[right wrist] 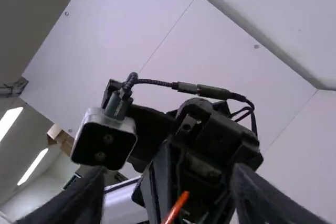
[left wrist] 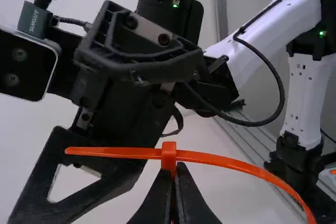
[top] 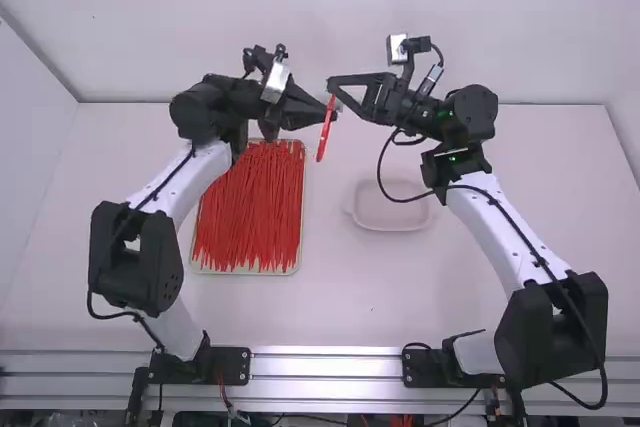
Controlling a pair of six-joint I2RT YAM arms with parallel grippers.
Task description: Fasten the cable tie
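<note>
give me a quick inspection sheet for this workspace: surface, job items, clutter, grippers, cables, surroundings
surface: white table
job's things: red cable tie held in the air above the table
clutter: tray loaded with spare ties; pale shallow dish to its right, looks empty
grippers: left gripper shut on the tie's head; right gripper open, facing it at close range
cables: black cable hangs in a loose loop from the right arm's wrist above the dish
surroundings: white walls around the table; metal rail at the arm bases
</note>
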